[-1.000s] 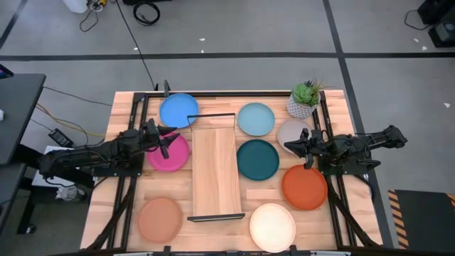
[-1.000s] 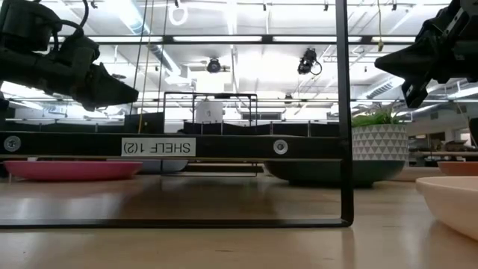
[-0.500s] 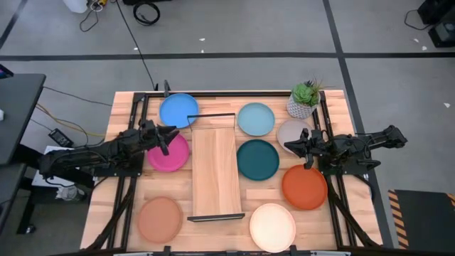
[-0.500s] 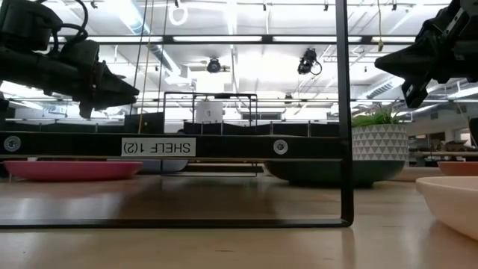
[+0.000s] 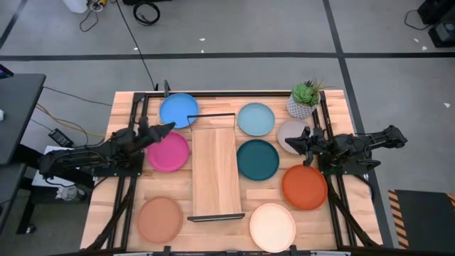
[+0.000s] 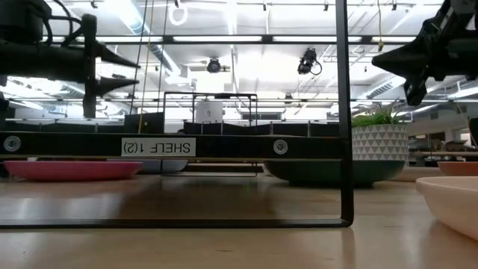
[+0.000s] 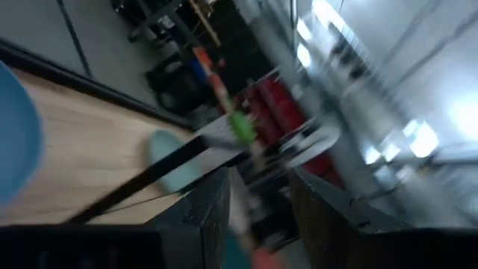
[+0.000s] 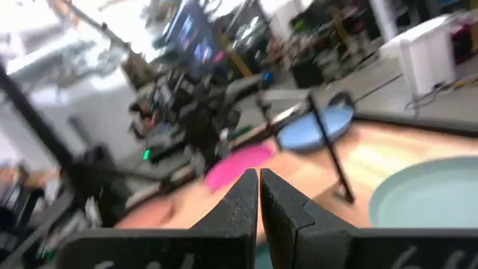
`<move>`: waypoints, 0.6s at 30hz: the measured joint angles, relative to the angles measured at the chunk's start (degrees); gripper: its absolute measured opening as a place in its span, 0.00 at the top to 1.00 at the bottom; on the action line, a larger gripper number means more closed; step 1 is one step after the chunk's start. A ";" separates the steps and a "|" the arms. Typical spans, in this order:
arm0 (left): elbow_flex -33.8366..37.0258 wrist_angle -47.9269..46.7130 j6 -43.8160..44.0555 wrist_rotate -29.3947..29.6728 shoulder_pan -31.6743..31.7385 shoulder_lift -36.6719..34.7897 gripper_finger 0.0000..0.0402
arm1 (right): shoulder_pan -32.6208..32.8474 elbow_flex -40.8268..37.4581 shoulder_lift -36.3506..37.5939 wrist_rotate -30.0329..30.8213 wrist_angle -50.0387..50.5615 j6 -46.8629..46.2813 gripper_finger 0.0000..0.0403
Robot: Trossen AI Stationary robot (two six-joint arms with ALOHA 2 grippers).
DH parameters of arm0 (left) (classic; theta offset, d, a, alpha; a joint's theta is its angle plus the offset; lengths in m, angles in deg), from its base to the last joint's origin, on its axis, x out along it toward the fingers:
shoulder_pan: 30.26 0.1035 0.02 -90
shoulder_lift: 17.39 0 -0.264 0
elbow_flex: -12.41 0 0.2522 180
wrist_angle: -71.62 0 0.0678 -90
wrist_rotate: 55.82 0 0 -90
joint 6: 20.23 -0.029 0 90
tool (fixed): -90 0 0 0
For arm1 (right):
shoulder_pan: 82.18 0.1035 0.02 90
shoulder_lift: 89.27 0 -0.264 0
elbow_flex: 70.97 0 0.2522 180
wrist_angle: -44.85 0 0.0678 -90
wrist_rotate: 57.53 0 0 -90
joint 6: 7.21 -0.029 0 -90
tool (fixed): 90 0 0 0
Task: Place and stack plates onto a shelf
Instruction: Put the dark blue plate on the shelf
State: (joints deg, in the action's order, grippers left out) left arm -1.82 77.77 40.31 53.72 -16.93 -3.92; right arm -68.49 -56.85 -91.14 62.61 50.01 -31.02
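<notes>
My left wrist view is smeared, showing my two dark fingers [image 7: 213,213] standing apart with nothing between them and a cut-off sliver of the round bright blue matte plate [image 5: 178,111]. My left end effector [image 5: 165,128] hangs empty and part open in the air, over the gap between that plate, near the worktop's far-left corner, and the round magenta matte plate [image 5: 168,151] just in front of it. My right end effector [image 5: 290,147] has its fingers pressed together on nothing, above the round grey-beige matte plate [image 5: 292,131], which it and my arm partly hide. From the low view most plates are cut off or hidden behind the shelf's black wire frame [image 6: 343,112]. I count eight plates, all flat on the light butcher-block worktop [image 5: 128,107] and none on the long narrow light-wood shelf [image 5: 215,171], which lies along the middle running from the far edge toward the near edge. To its left are three: bright blue, magenta and the round terracotta plate [image 5: 160,219] by the near-left corner. To its right are five: the round light blue plate [image 5: 256,119], grey-beige, the round teal plate [image 5: 257,159], the round orange plate [image 5: 304,187] and the round cream plate [image 5: 272,227] at the near edge. One small white patterned pot with a green plant [image 5: 304,99] stands at the far-right corner.
</notes>
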 joint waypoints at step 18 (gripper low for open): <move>0.00 10.33 3.45 14.49 -0.02 0.02 0.63 | -0.98 0.00 0.02 15.31 -21.01 -0.96 0.94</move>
State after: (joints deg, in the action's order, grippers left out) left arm -1.82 88.10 43.76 68.21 -16.96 -3.90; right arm -69.46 -56.85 -91.12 77.93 29.00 -31.97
